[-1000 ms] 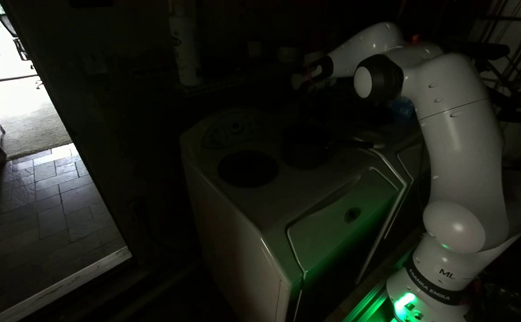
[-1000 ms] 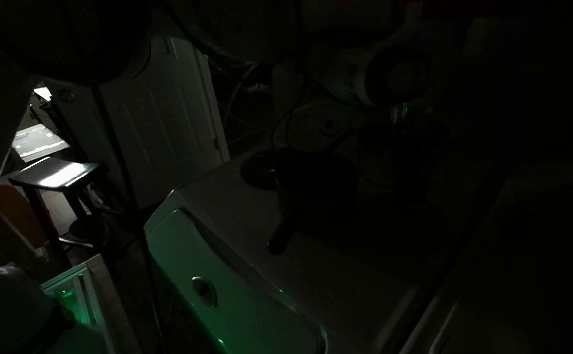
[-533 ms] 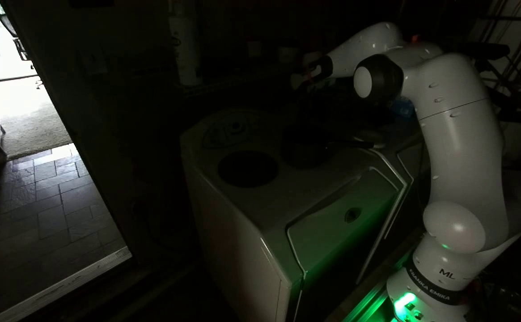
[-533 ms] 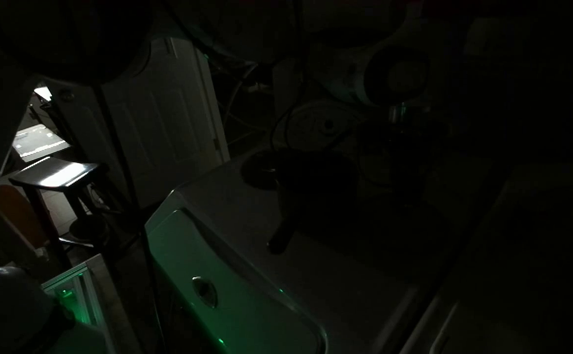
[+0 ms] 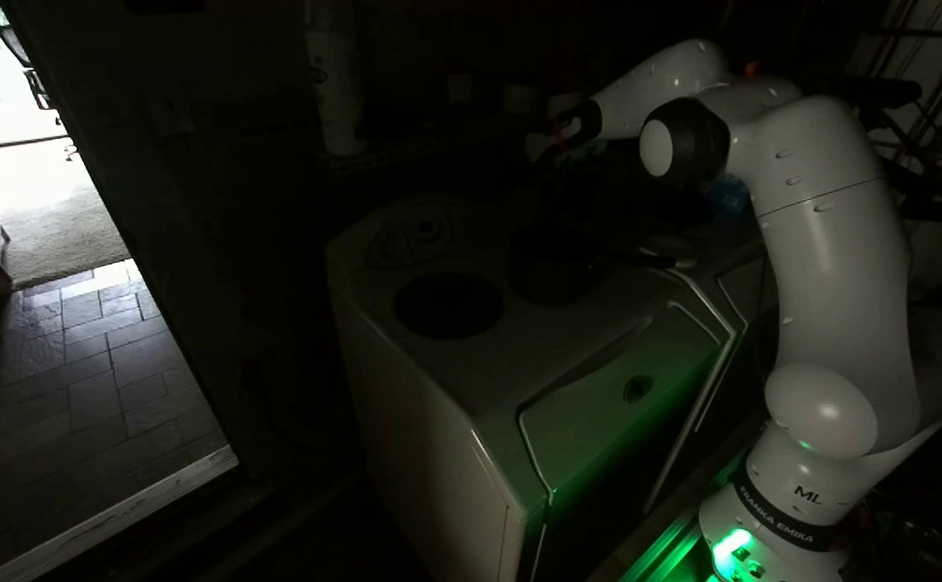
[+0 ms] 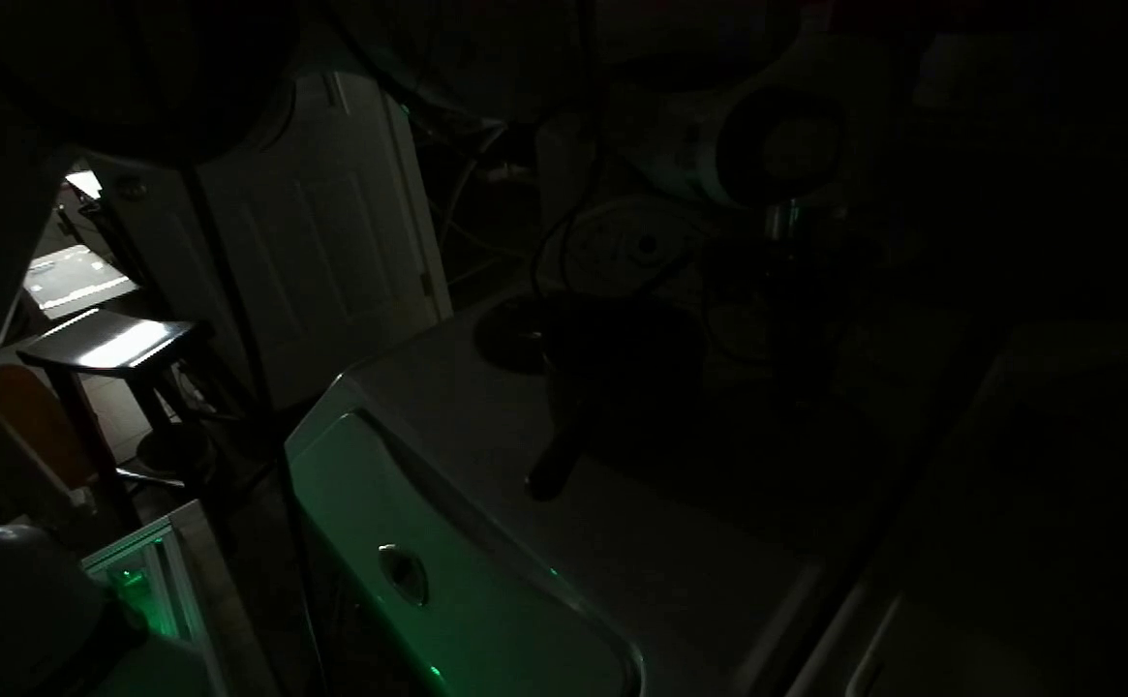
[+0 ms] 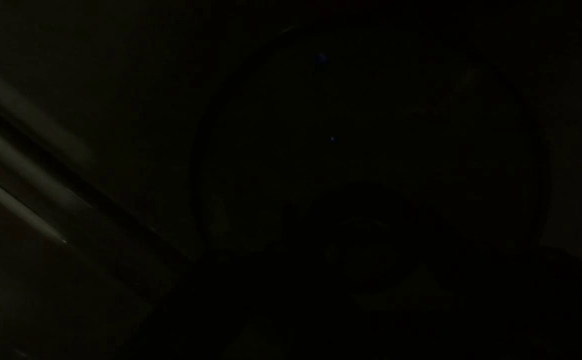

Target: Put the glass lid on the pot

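Note:
The scene is very dark. The pot (image 5: 551,273) is a near-black round vessel on the white stove top, its handle pointing toward the stove front; it also shows in an exterior view (image 6: 636,382). The glass lid (image 7: 370,125) fills the middle of the wrist view as a large round disc with a dark rim; it shows only faintly in an exterior view (image 6: 839,445), beside the pot. My gripper (image 6: 801,387) points down over the lid. In the wrist view my gripper's fingers (image 7: 365,235) are around the lid's knob; whether they press on it is too dark to tell.
A wide dark flat disc (image 5: 448,305) lies on the stove top beside the pot. A round dial panel (image 5: 422,234) is at the stove's back. A tall white cylinder (image 5: 340,97) stands behind. A light bar (image 7: 21,210) runs along the left of the wrist view.

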You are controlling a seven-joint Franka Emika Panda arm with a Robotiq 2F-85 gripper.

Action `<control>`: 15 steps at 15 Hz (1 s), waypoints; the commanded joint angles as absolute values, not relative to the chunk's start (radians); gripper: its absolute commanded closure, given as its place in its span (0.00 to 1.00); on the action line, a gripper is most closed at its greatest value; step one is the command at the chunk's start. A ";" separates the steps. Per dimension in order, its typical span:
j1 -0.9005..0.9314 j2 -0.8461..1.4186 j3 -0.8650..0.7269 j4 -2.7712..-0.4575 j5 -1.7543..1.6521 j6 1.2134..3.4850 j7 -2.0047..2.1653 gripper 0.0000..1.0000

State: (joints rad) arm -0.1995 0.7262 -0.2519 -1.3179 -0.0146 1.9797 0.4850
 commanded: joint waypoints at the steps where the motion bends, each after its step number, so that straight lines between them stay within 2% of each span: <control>1: -0.194 0.677 -0.251 -1.326 -0.013 1.955 0.470 0.66; 15: -0.138 0.423 -0.266 -1.484 -0.125 2.044 0.479 0.66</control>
